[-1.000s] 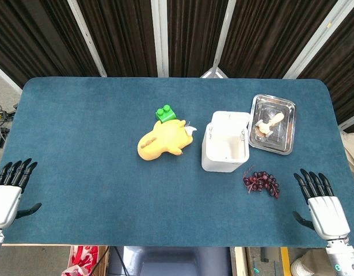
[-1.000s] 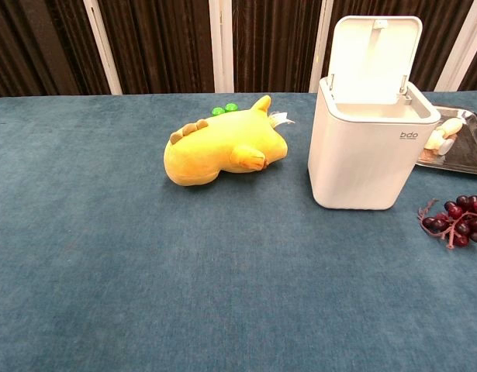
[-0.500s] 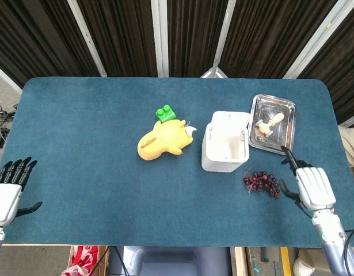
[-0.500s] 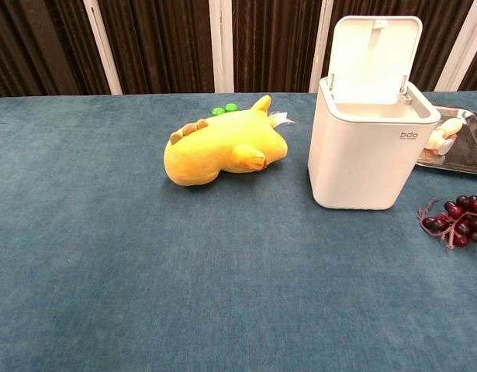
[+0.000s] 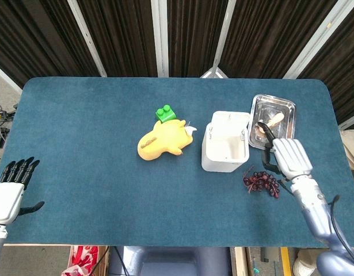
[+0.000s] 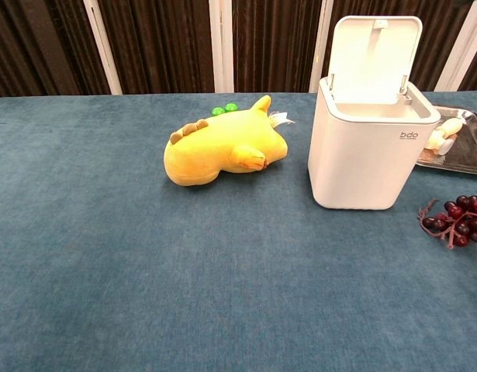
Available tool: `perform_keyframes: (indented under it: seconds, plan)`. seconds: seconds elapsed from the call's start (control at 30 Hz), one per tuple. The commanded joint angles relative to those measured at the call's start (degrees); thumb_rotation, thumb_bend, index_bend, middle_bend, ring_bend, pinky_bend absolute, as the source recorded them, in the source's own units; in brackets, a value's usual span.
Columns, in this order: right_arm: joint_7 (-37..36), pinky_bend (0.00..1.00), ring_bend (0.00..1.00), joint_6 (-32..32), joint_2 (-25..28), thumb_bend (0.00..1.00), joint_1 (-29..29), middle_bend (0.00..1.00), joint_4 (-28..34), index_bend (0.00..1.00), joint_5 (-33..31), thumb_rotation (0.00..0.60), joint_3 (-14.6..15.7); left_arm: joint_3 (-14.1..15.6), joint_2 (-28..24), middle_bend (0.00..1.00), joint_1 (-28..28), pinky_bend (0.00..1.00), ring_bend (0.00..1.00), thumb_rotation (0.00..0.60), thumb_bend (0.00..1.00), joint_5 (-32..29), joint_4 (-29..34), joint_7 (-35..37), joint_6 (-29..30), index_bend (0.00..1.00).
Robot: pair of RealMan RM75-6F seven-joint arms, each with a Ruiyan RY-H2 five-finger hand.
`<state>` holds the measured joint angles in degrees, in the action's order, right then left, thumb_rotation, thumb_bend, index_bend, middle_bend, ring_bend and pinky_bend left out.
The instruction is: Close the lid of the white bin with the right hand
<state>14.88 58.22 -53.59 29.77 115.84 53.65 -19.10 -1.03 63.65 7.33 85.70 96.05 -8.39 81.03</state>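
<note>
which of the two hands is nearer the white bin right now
The right hand: it hangs just right of the white bin, above the grapes and by the metal tray. The left hand sits far off at the table's near-left edge.

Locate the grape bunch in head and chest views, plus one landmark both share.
Head view: grape bunch lies right of centre, in front of the white bin, just left of the right hand.
Chest view: grape bunch at the right edge, cut off by the frame.
Shared landmark: the white bin, lid up.
</note>
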Motion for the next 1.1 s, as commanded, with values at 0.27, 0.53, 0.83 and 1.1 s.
perform_keyframes:
  seconds: [0.27, 0.53, 0.83, 1.1]
  plan:
    - [9.8, 0.74, 0.76, -1.7, -5.5, 0.67, 13.5, 0.70, -3.7, 0.00, -17.5, 0.600, -2.1, 0.1, -0.4, 0.00, 0.3, 0.00, 0.00, 0.600, 0.00, -0.4, 0.2, 1.1, -0.8, 0.00]
    - [11.8, 0.74, 0.76, -1.2, -7.4, 0.67, 18.1, 0.71, -5.6, 0.00, -25.2, 0.600, -2.1, 0.2, -0.9, 0.00, 0.2, 0.00, 0.00, 0.600, 0.00, -0.8, 0.4, 2.3, -1.0, 0.00]
    - [12.9, 0.75, 0.78, -0.3, -7.0, 0.68, 20.4, 0.73, -4.0, 0.01, -29.3, 0.600, -0.8, 0.4, -1.2, 0.00, 0.1, 0.00, 0.00, 0.600, 0.00, -0.7, 0.7, 2.3, -1.0, 0.00]
    - [12.5, 0.76, 0.79, 0.7, -5.0, 0.69, 20.3, 0.74, 1.0, 0.05, -29.2, 0.600, 0.4, 0.5, -1.1, 0.00, 0.0, 0.00, 0.00, 0.600, 0.00, -0.3, 0.7, 2.0, -0.6, 0.00]
